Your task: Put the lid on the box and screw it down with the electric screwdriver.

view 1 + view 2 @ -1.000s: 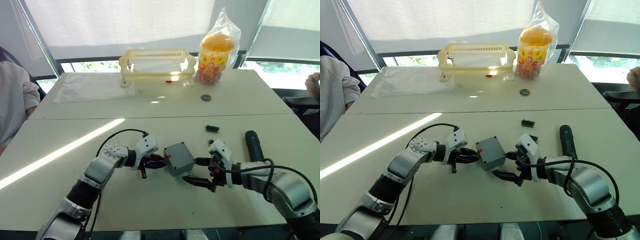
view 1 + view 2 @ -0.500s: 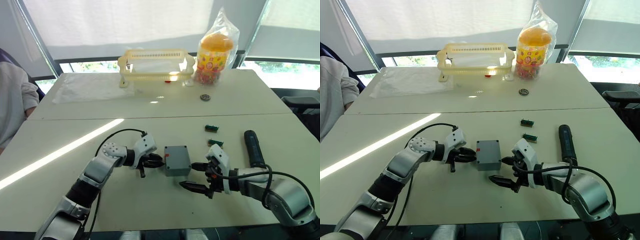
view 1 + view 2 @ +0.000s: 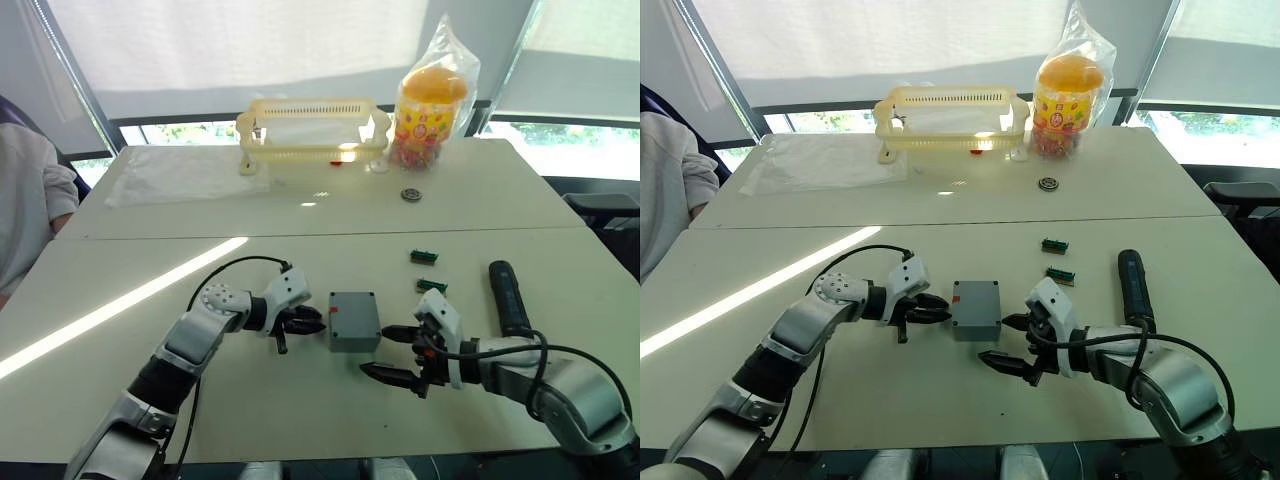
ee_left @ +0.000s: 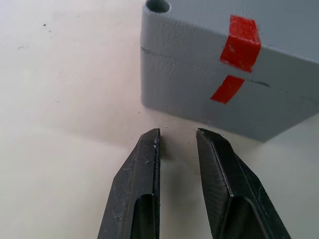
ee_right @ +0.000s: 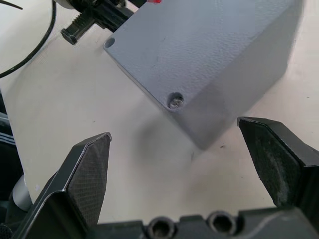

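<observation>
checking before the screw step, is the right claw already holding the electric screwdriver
No, the right claw hangs open and empty beside the box, while the electric screwdriver lies on the table further right.

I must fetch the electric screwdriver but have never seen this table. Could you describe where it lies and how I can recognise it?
On the near table, look just outside the right gripper, away from the grey box. The electric screwdriver lies there flat: a black pen-like cylinder, far longer than the two small green parts beside it.
</observation>
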You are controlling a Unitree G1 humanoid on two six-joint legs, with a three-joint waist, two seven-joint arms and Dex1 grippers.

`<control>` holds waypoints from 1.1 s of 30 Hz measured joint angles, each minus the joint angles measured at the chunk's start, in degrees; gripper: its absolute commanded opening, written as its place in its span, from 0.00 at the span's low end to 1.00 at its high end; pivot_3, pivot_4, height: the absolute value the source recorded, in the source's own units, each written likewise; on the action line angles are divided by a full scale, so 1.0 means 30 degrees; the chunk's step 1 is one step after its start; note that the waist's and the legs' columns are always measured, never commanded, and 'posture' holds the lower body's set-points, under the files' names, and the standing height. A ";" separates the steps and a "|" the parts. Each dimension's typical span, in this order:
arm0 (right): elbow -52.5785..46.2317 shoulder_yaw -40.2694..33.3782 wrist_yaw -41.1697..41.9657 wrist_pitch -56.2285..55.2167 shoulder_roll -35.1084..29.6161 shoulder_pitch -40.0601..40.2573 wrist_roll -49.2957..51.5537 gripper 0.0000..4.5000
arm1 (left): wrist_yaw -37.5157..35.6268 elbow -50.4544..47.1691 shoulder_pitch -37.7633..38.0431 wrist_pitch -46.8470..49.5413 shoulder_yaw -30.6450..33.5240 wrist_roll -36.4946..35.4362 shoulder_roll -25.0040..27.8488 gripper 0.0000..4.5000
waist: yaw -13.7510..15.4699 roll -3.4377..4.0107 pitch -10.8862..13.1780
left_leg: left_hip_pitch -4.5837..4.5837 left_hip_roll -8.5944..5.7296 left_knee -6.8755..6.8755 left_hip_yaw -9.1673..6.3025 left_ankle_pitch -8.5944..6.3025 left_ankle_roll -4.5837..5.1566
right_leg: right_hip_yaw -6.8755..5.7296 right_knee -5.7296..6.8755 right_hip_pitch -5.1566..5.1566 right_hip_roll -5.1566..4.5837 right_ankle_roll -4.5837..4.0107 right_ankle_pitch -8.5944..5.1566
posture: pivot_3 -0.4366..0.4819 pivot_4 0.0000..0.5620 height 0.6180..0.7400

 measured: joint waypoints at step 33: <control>0.9683 -0.1807 -0.2116 -0.7987 0.3020 -0.3616 -0.5463 0.46 | -0.1029 -0.5431 -0.1754 0.3090 0.1906 -0.4113 0.2243 0.25 | -0.0047 0.0011 0.0003 | 0.0005 -0.0004 0.0024 0.0019 0.0000 -0.0002 | 0.0022 0.0051 -0.0008 0.0001 0.0002 0.0001 | 0.48 0.27 1.00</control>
